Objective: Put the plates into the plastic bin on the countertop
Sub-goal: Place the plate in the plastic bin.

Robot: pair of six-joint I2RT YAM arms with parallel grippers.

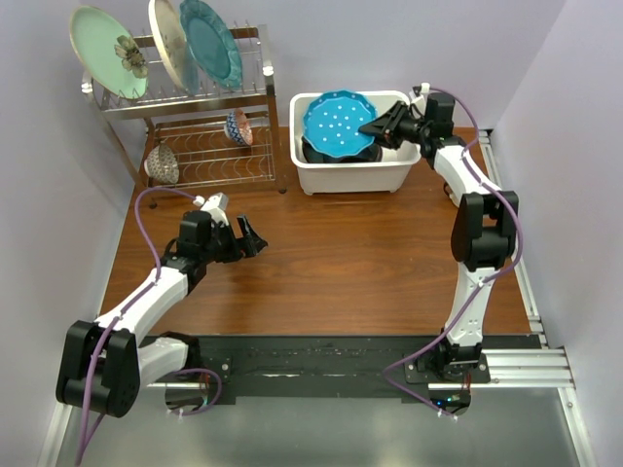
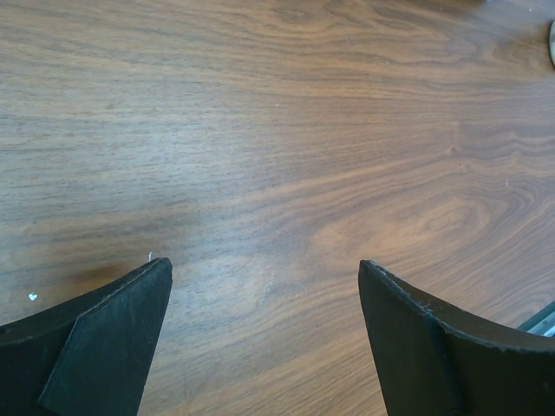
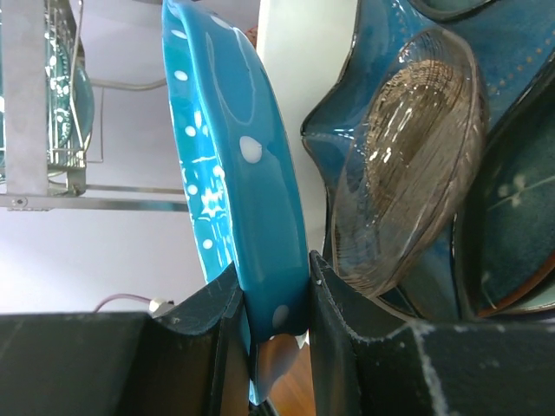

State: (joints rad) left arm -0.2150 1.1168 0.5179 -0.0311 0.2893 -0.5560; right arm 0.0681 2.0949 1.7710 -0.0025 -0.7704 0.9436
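The right gripper [image 3: 276,290] pinches the rim of the glossy blue scalloped plate with white dots [image 1: 336,122], its 2 fingers pressed against either face. The plate sits over the white rectangular plastic bin [image 1: 350,181], above a dark-blue star-shaped plate [image 3: 347,113] lying inside. The left gripper [image 2: 264,286] hovers spread wide and empty over the reddish-brown wood-grain countertop [image 1: 341,253].

— Where is this?
— A robot lab dressed as a kitchen: left arm [image 1: 146,302] and right arm [image 1: 477,243] bolted at six o'clock on a table [image 1: 331,263], bare walls [image 1: 389,39] around, dish rack [image 1: 195,102] at eleven, plastic bin [image 1: 350,178] at one.
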